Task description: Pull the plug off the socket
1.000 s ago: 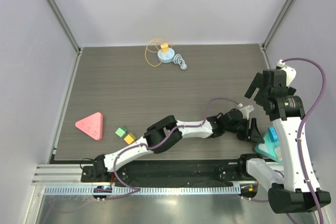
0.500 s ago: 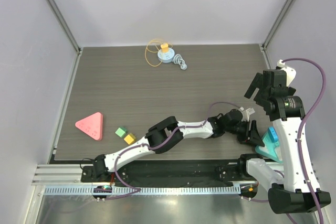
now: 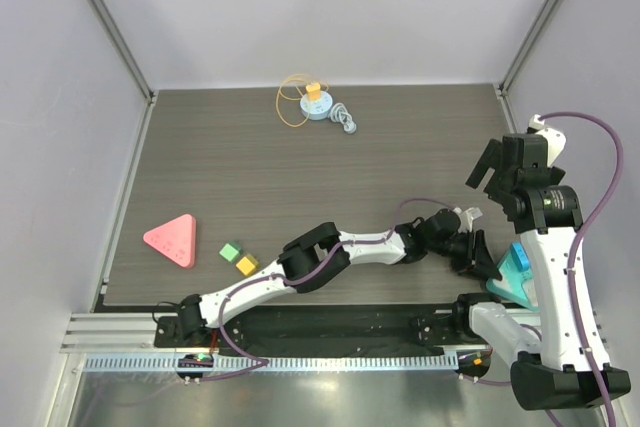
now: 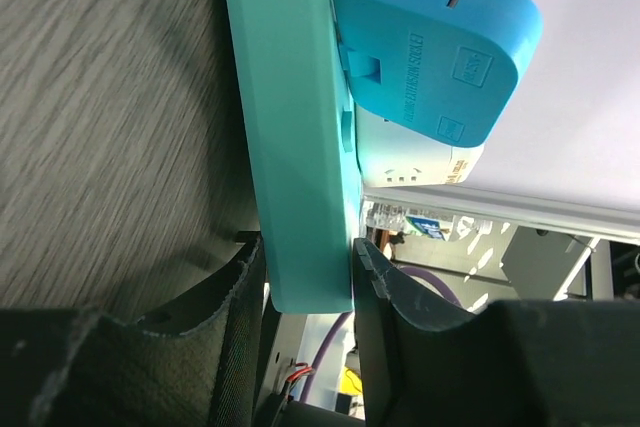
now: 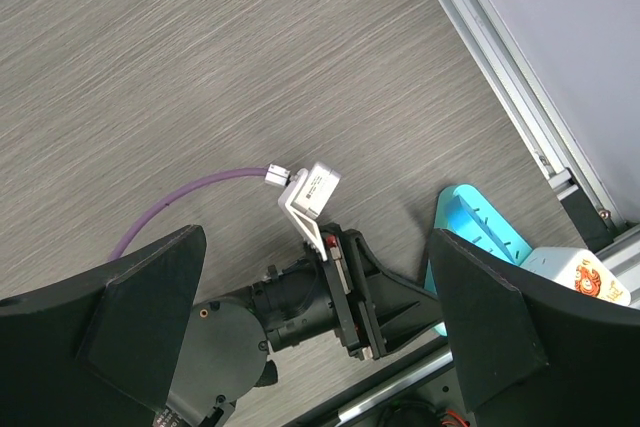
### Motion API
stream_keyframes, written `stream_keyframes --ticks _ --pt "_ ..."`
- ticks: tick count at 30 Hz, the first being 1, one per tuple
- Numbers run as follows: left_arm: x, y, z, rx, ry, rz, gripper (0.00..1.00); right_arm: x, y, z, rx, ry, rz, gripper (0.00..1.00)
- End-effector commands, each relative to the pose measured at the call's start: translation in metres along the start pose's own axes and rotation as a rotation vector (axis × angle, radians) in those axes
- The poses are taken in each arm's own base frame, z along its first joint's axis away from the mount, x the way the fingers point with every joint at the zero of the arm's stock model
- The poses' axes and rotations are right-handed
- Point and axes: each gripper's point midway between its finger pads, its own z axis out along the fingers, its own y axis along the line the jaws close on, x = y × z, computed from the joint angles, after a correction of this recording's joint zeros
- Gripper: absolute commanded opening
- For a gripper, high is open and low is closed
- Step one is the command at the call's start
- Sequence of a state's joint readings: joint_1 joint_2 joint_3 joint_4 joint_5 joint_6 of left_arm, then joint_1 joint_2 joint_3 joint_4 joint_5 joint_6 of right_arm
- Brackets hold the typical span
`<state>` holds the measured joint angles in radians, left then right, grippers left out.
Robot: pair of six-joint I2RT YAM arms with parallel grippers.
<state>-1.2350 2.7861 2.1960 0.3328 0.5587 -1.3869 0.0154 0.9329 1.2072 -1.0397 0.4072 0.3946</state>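
Note:
The teal socket board (image 4: 290, 127) lies at the table's near right corner. The blue plug (image 4: 430, 42) sits on its face. My left gripper (image 4: 305, 277) has one finger on each side of the board's near end, shut on it. In the top view the left gripper (image 3: 482, 259) reaches the board (image 3: 508, 284), with the plug (image 3: 520, 251) beside the right arm. My right gripper (image 3: 487, 175) hangs wide open and empty above them. In the right wrist view my right gripper (image 5: 330, 347) looks down on the left wrist and the board (image 5: 480, 232).
A pink triangle (image 3: 172, 240), a green cube (image 3: 230, 250) and a yellow cube (image 3: 246, 265) lie at the near left. A blue-and-yellow spool with a rubber band (image 3: 315, 102) and a grey piece (image 3: 345, 119) lie at the far edge. A rail (image 5: 500, 57) borders the table's right side.
My left gripper has slid a little nearer and shut on the end of the socket board. The right arm has barely moved.

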Motion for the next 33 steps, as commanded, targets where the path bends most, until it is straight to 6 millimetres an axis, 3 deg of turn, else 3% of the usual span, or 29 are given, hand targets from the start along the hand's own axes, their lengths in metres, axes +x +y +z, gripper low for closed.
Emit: stream_keyframes --ticks 1,3,5,6,8,12,13,18,19,22,24,25,28,29,33 --pt "-0.007 -0.024 -0.006 0.072 -0.001 0.004 0.14 -0.013 0.001 -0.008 -0.019 -0.049 0.010 1.00" --pt "-0.013 -0.034 -0.013 0.085 -0.018 0.014 0.09 -0.011 0.000 -0.007 -0.020 -0.046 0.008 1.00" --pt "-0.017 -0.024 -0.021 0.063 -0.035 0.011 0.00 -0.006 0.000 -0.006 -0.022 -0.036 0.004 1.00" --pt "-0.020 -0.030 -0.027 0.062 -0.044 0.032 0.00 -0.004 0.002 -0.005 -0.030 -0.028 0.001 1.00" --pt "-0.024 -0.015 -0.037 0.010 -0.066 0.031 0.00 0.002 0.003 -0.001 -0.036 -0.010 -0.010 1.00" --pt "-0.032 -0.008 -0.060 -0.032 -0.094 0.051 0.00 0.011 0.009 0.008 -0.057 0.015 -0.020 1.00" --pt "-0.037 -0.013 -0.068 -0.033 -0.105 0.064 0.00 0.015 0.013 0.009 -0.081 0.029 -0.027 1.00" --pt "-0.042 0.014 -0.108 -0.113 -0.138 0.060 0.00 0.033 0.040 0.013 -0.230 0.085 -0.044 1.00" --pt "-0.051 0.006 -0.120 -0.107 -0.158 0.081 0.00 0.042 0.046 0.015 -0.266 0.117 -0.042 1.00" --pt "-0.050 0.030 -0.147 -0.158 -0.172 0.051 0.00 0.050 0.058 0.019 -0.323 0.144 -0.031 0.98" --pt "-0.053 0.026 -0.162 -0.151 -0.188 0.060 0.00 0.060 0.065 0.025 -0.352 0.175 -0.034 0.97" --pt "-0.047 0.040 -0.171 -0.176 -0.183 0.039 0.00 0.065 0.070 0.026 -0.381 0.196 -0.034 0.96" --pt "-0.052 0.039 -0.193 -0.179 -0.205 0.049 0.00 0.079 0.080 0.034 -0.414 0.238 -0.048 0.93" --pt "-0.049 0.051 -0.204 -0.204 -0.208 0.031 0.00 0.086 0.085 0.034 -0.425 0.256 -0.064 0.93" --pt "-0.049 0.058 -0.231 -0.219 -0.224 0.021 0.00 0.099 0.103 0.033 -0.444 0.272 -0.119 0.92"
